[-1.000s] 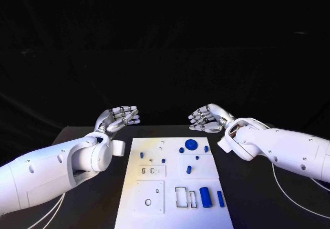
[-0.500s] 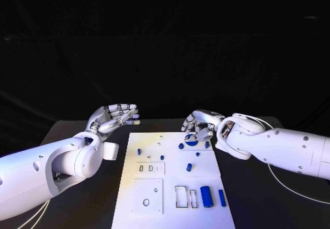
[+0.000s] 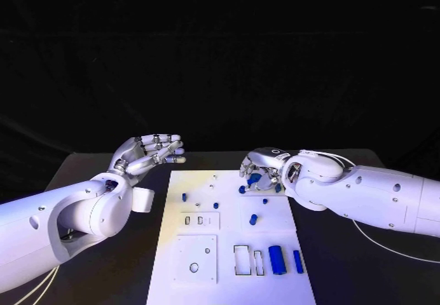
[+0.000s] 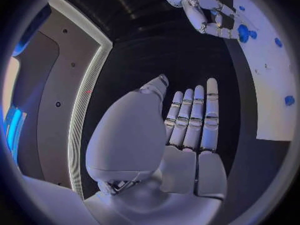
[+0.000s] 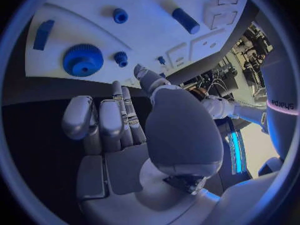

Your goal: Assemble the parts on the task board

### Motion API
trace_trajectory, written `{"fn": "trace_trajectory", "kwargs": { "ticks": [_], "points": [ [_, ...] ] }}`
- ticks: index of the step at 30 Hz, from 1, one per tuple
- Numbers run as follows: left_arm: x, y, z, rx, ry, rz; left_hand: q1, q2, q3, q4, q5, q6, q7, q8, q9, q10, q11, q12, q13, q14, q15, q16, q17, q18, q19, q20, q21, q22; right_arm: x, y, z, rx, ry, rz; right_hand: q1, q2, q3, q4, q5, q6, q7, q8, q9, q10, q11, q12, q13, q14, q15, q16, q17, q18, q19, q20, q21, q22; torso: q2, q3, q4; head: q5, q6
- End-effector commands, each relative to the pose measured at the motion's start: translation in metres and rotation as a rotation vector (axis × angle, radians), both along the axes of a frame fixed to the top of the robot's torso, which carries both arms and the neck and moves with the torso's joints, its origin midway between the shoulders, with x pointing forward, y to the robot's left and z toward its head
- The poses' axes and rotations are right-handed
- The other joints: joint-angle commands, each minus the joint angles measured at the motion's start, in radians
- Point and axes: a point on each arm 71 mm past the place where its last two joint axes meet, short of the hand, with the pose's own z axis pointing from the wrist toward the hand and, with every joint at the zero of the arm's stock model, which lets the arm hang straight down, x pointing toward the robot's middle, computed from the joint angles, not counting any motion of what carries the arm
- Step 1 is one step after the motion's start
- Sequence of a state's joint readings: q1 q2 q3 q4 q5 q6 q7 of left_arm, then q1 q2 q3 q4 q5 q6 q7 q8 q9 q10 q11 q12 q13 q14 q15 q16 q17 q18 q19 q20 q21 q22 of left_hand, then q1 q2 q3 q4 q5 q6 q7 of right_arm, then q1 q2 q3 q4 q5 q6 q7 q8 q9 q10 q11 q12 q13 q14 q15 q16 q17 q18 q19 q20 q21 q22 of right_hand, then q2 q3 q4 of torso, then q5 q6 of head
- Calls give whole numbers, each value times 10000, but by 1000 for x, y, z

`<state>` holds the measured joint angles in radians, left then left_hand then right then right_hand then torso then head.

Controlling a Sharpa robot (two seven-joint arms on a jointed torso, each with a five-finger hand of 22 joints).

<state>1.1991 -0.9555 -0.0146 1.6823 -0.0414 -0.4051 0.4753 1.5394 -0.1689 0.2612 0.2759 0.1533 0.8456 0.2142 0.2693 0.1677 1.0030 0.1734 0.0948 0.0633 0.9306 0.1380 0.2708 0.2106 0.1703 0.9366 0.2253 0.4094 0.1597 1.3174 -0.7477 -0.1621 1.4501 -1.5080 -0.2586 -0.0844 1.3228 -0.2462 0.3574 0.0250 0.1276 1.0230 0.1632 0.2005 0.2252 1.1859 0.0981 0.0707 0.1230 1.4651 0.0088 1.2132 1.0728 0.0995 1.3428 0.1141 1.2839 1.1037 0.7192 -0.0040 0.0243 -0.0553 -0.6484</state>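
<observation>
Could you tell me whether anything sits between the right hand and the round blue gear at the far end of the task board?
Nothing visible does: the right hand hangs empty above the blue gear, with small blue pegs on either side of it.

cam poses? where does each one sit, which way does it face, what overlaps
Head view: on the robot's head, looking down at the task board; both arms show, left hand and right hand.
Left wrist view: behind the left hand, facing across the table toward the right hand and the board's edge.
Right wrist view: behind the right hand, facing the board and the blue gear.
Shared: all three show the board; head and left wrist views both show the right hand.
</observation>
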Motion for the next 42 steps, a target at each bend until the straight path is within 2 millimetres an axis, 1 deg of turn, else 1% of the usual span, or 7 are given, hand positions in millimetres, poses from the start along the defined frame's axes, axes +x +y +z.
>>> {"fn": "trace_trajectory", "kwargs": {
  "ticks": [1,7,9,16,18,24,42],
  "points": [
    [-1,-2,2,-46,-71,-244,-20,-95,34,-16,-35,-78,101,-63,-17,-20,58,-46,12,-76,-2,-58,15,122,75,24,38,16,1,1,-3,-690,-60,25,105,-26,-13,46,28,85,-1,-43,17,-72,-29,19,13,286,45,241,233,-165,130,0,201,288,76,-25,45,-20,-15],
    [-1,0,3,-74,-45,-184,-37,-98,26,-10,-38,-85,108,-69,-18,-25,62,-61,12,-82,1,-67,17,120,83,25,44,15,3,4,-5,-762,-63,40,160,-3,85,76,33,127,-18,-56,46,-38,-38,26,11,324,46,578,541,-222,253,8,488,703,118,-42,95,-51,5],
    [-1,0,3,-83,-38,-171,-37,-98,26,-10,-38,-85,108,-69,-18,-25,62,-61,12,-82,1,-67,17,120,83,25,44,15,3,4,-6,-784,-58,25,193,21,162,81,37,156,-36,-55,58,-27,-49,24,5,316,46,626,556,-227,255,7,535,765,142,-24,89,-46,22],
    [-1,1,5,-97,-38,-158,-47,-98,23,-5,-40,-89,112,-72,-19,-28,65,-68,12,-85,2,-71,18,119,87,25,46,15,4,6,-10,-860,11,44,215,3,795,140,43,272,-72,-73,107,39,-69,-1,-74,327,35,970,831,-296,384,10,861,1259,207,-66,127,-46,-39],
    [-1,2,5,-93,-38,-149,-47,-98,23,-5,-40,-89,112,-72,-19,-28,65,-68,12,-85,2,-71,18,119,87,25,46,15,3,8,-11,-870,44,76,181,-22,940,166,41,310,-86,-67,125,77,-77,3,-92,334,30,1050,899,-315,425,10,940,1384,218,-55,117,-29,-38],
    [-1,2,5,-86,-39,-134,-59,-96,19,-1,-41,-92,116,-76,-20,-31,68,-78,13,-88,4,-77,21,117,92,25,50,15,3,9,-13,-906,110,102,167,-46,1316,179,37,390,-124,-46,176,160,-98,-3,-139,333,7,1163,962,-336,463,0,1047,1552,257,-75,148,-53,-40],
    [1,4,5,-51,23,-112,-85,-94,9,10,-48,-102,124,-84,-23,-40,76,-100,13,-96,10,-91,25,115,102,26,57,13,5,6,-17,-995,210,1,119,-47,1760,177,26,485,-154,1,258,283,-131,2,-198,336,-15,1300,1051,-366,523,-6,1174,1761,348,-62,146,-26,-13]
  ]
}}
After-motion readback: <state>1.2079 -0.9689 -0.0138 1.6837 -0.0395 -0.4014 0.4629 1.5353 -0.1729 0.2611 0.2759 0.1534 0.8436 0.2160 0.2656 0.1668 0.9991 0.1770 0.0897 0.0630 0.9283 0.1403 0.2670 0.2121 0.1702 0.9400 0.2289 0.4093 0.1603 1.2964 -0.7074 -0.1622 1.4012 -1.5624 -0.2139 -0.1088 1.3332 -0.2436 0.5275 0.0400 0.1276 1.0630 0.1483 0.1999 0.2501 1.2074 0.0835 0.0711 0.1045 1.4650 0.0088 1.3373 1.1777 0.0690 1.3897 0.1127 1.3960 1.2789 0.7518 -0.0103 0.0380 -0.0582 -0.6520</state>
